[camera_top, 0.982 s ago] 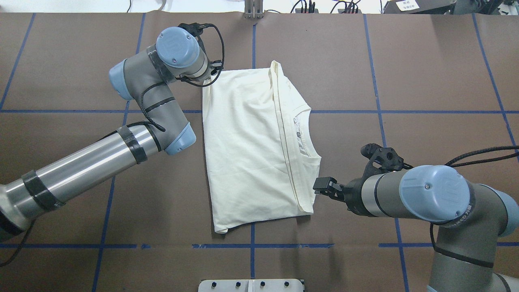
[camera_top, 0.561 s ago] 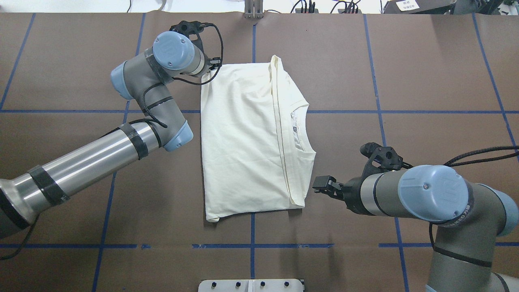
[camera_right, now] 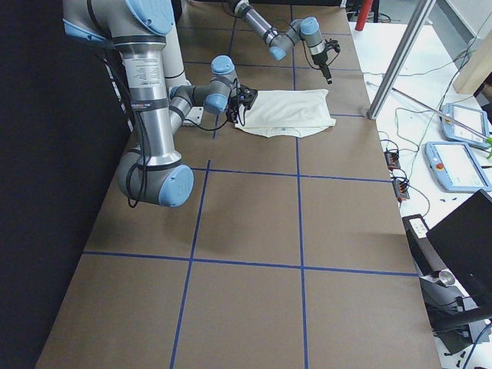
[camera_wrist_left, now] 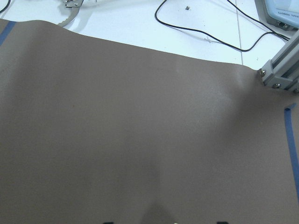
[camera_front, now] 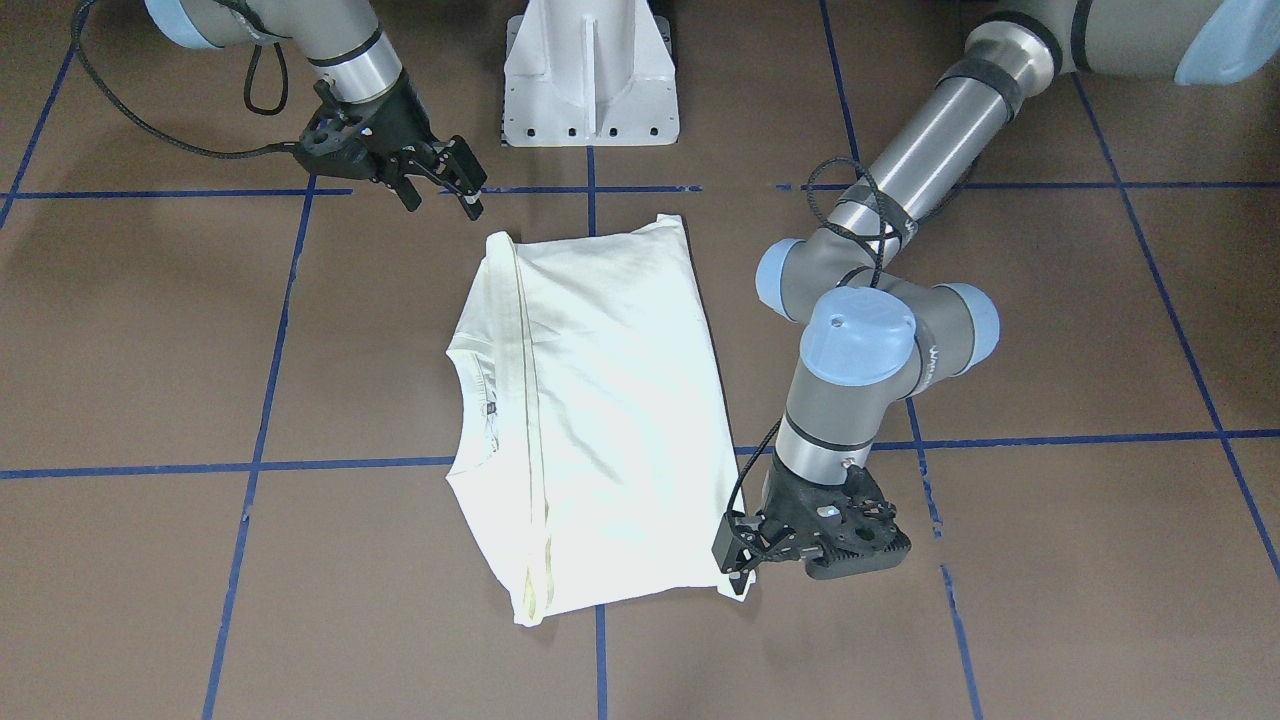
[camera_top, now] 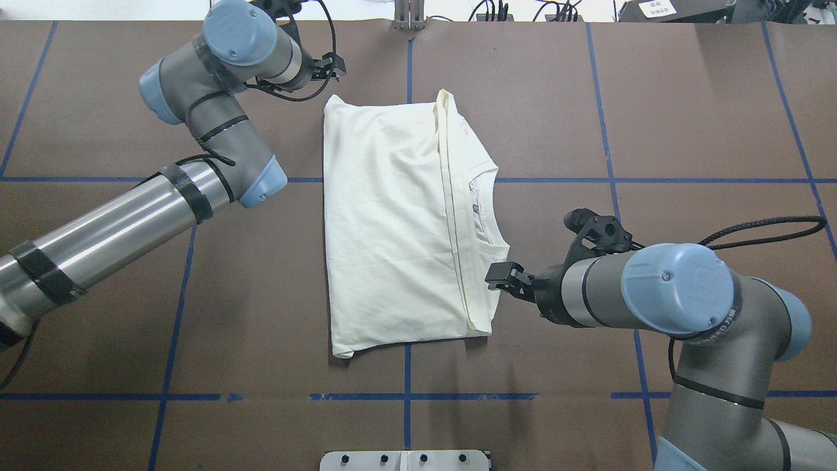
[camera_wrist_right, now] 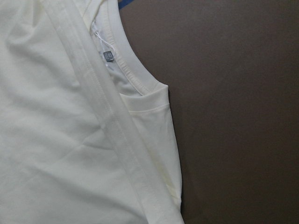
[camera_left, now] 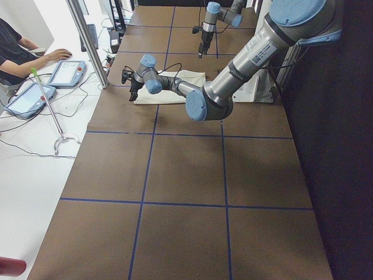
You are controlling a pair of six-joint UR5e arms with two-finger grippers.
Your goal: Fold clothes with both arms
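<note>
The cream T-shirt (camera_top: 392, 222) lies folded on the brown table, plain side up, ribbed collar (camera_top: 487, 209) towards my right arm. It also shows in the front view (camera_front: 600, 420) and the right wrist view (camera_wrist_right: 56, 140). My left gripper (camera_top: 332, 67) is raised just beyond the shirt's far left corner, apart from it, open and empty; in the front view (camera_front: 742, 570) it hangs beside that corner. My right gripper (camera_top: 499, 278) is open and empty at the shirt's edge below the collar; the front view (camera_front: 460, 185) shows it above the table.
The white pedestal base (camera_front: 590, 70) stands at the robot's side of the table. Blue tape lines (camera_top: 405, 396) cross the brown surface. An aluminium post (camera_top: 409, 16) stands at the far edge. An operator (camera_left: 17, 52) sits with tablets beyond the table.
The shirt slid away from the robot. My left gripper, which was at the shirt's far left corner, has lifted off and moved farther away. My right gripper has moved slightly towards the shirt.
</note>
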